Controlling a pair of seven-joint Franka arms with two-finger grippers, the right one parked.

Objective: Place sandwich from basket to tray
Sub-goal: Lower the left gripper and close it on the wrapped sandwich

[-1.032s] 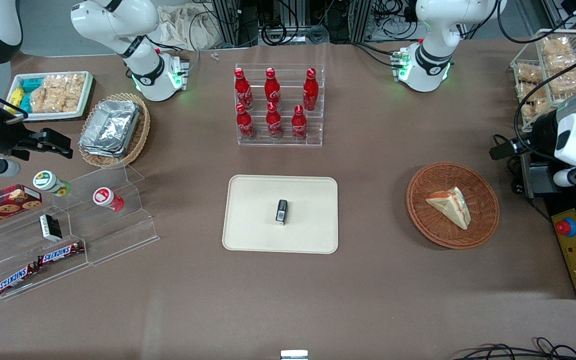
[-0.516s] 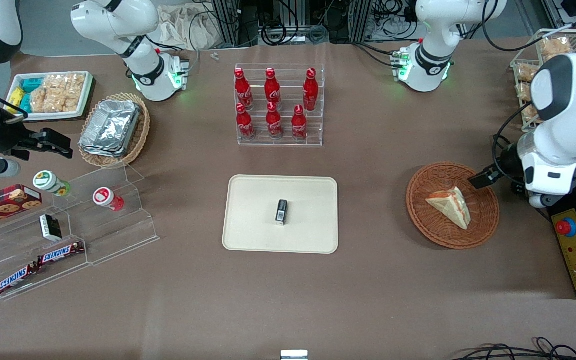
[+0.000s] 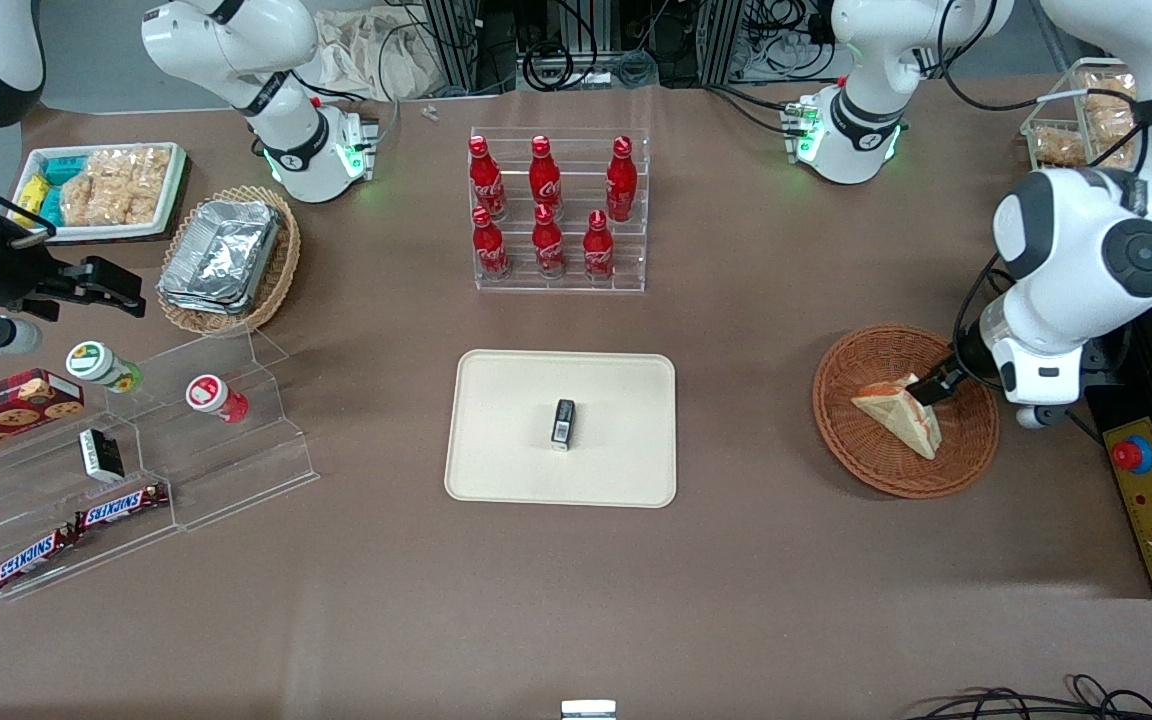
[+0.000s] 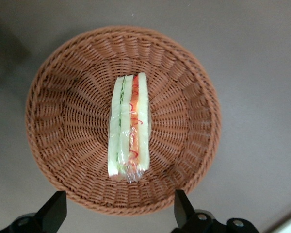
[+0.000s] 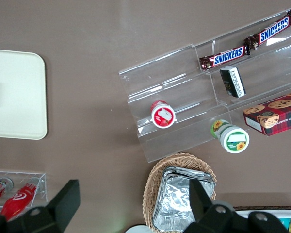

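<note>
Presently, positions are entered relative to the tray [image 3: 496, 470], a cream-beige rectangle with rounded corners lying flat on the brown table [image 3: 736, 560].

Small black item [image 3: 563, 422]: stands on the tray, near its middle.

Basket [image 3: 876, 472]: round, reddish-brown wicker, well apart from the tray toward the working arm's end of the table, at about the same nearness to the front camera.

Sandwich [image 3: 896, 412]: triangular wedge of pale bread, lying inside the basket. In the wrist view the sandwich [image 4: 130, 127] sits near the middle of the basket [image 4: 63, 97], its filling edge uppermost, showing green and red-orange stripes under clear wrap.

Gripper [image 3: 936, 385]: over the basket, well above the sandwich. In the wrist view the gripper [image 4: 117, 213] has its two fingers [image 4: 53, 211] spread wide, one to each side of the sandwich, holding nothing; they do not touch the basket.

Bottle rack [image 3: 558, 210]: clear tiered stand with six red bottles, farther from the front camera than the tray.

Tan basket of foil containers [image 3: 226, 258]: toward the parked arm's end of the table from the tray.

Clear stepped shelf [image 3: 136, 470]: also toward the parked arm's end, carrying snack bars and small jars.
</note>
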